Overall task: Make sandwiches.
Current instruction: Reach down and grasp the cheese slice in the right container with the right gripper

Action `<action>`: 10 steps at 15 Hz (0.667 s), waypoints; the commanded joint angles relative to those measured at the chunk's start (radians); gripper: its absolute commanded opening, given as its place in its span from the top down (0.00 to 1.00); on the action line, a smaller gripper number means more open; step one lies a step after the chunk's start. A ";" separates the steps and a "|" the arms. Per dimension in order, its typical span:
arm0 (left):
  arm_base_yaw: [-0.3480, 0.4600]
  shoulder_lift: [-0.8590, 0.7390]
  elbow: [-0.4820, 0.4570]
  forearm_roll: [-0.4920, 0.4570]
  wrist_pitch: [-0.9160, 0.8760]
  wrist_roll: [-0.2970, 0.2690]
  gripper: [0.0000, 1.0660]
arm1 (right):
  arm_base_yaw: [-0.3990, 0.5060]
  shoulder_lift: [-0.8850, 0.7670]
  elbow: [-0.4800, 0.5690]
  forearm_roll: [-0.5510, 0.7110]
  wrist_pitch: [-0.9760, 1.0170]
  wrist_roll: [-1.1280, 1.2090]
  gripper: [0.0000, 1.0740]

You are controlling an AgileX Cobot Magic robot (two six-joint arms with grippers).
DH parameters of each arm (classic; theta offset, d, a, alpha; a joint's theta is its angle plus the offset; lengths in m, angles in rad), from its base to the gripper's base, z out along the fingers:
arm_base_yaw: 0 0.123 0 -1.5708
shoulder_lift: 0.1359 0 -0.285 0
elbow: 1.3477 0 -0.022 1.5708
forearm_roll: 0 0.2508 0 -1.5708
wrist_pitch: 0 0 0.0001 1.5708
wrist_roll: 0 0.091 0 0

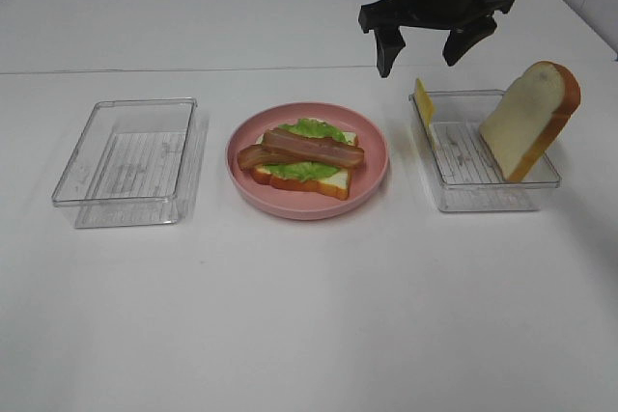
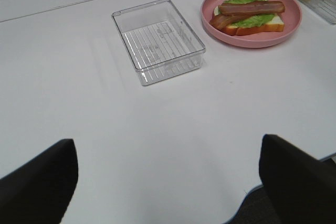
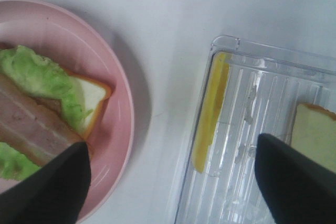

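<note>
A half-built sandwich (image 1: 304,161) lies on the round pink plate (image 1: 377,176): one bread slice, green lettuce and two brown bacon strips on top. It also shows in the left wrist view (image 2: 249,15) and the right wrist view (image 3: 44,114). A yellow cheese slice (image 1: 424,106) leans on the left wall of the right clear box (image 1: 483,202); a second bread slice (image 1: 529,119) leans at its right end. My right gripper (image 1: 422,50) is open and empty, hovering above and behind the cheese (image 3: 210,111). My left gripper (image 2: 168,182) is open over bare table.
An empty clear box (image 1: 130,156) stands left of the plate, also in the left wrist view (image 2: 157,40). The white table's front edge shows in the left wrist view (image 2: 247,208).
</note>
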 commanded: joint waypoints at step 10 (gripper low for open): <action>0.004 -0.021 0.001 -0.005 -0.009 0.000 0.17 | -0.071 0.146 -0.048 0.013 -0.057 0.008 0.45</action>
